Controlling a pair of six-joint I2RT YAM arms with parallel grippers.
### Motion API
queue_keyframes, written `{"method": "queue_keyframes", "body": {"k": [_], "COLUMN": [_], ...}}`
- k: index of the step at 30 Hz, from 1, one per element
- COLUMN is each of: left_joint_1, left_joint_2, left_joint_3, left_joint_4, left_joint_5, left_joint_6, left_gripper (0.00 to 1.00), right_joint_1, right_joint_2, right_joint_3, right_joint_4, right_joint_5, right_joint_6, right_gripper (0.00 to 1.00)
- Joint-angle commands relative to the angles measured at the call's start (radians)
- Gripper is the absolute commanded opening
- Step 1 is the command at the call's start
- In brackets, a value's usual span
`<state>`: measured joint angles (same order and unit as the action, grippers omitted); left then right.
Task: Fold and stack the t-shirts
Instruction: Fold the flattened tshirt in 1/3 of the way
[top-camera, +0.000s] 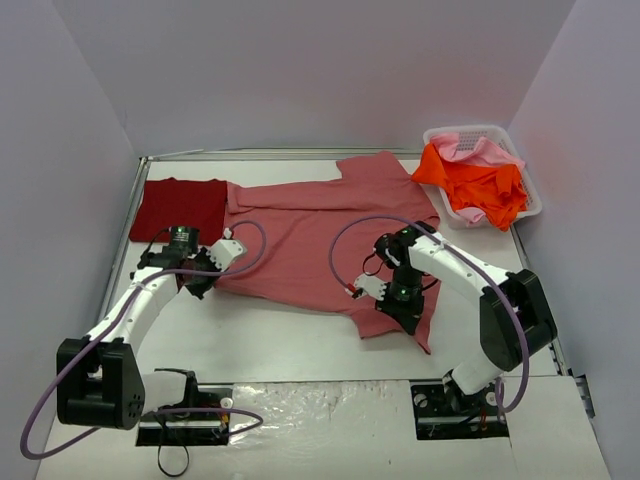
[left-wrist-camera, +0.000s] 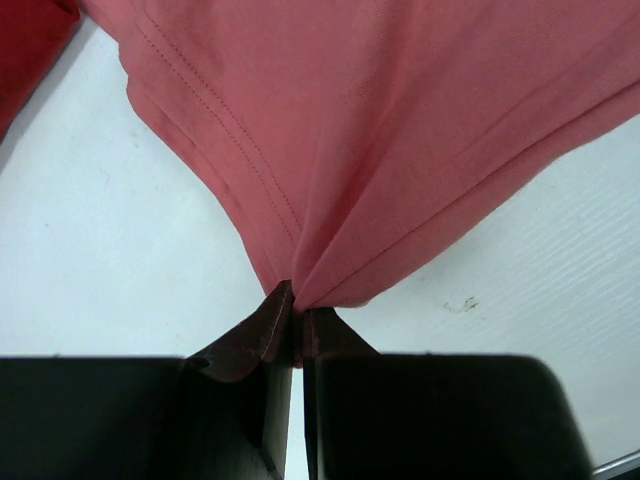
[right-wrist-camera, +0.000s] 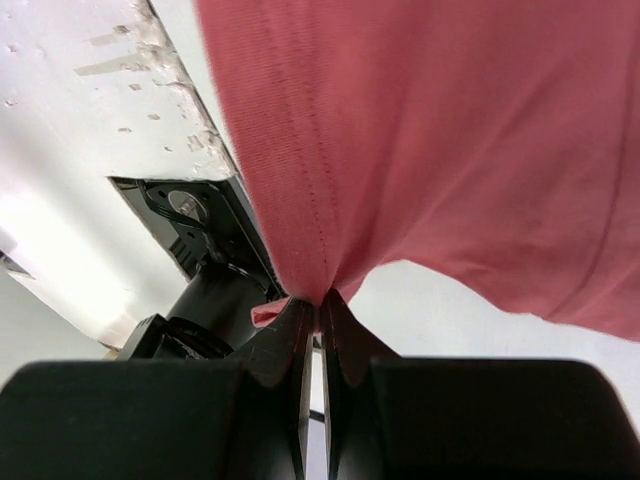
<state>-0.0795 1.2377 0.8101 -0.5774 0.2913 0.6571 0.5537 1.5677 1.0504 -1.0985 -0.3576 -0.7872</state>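
Top external: basket (top-camera: 462, 130) w/ orange t-shirt (top-camera: 480, 185), pink t-shirt (top-camera: 487, 151); count unclear.

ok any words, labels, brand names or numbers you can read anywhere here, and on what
No readable text in any view.
The rose-red t-shirt, dark crimson t-shirt, and the orange shirt and pink shirt in the white basket are plain, with no print or tag showing.
The dark fleck on the table looks like a scuff, not lettering.

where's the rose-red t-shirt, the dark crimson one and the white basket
rose-red t-shirt (top-camera: 320, 225), top view, middle of its body
dark crimson t-shirt (top-camera: 180, 208), top view, its centre
white basket (top-camera: 440, 131), top view, far rim
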Motion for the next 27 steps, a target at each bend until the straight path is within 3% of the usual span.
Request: {"method": "queue_keyframes", "body": {"k": [1,12,27], "left_joint_1": [-0.003,-0.005,-0.017], "left_joint_2": [-0.041,-0.049,0.181], "left_joint_3": [-0.015,0.041,0.259], "left_joint_4": [-0.016,-0.015,-0.036], "left_joint_5": [-0.034,-0.003,-0.034], "left_joint_6": [0.035,-0.013,0.010], "left_gripper": [0.02,0.03,0.02], "right_joint_1": [-0.063,-0.190,-0.273], "right_joint_2": [-0.018,0.070,0.399], "right_joint_3": [0.046,0.221,0.629], "right_joint_4": [-0.078,-0.052,-0.086], "right_joint_5": [0.019,0.109,0.195], "right_joint_6": [-0.038,-0.057,-0.064], "right_gripper": [0.00,0.00,0.00]}}
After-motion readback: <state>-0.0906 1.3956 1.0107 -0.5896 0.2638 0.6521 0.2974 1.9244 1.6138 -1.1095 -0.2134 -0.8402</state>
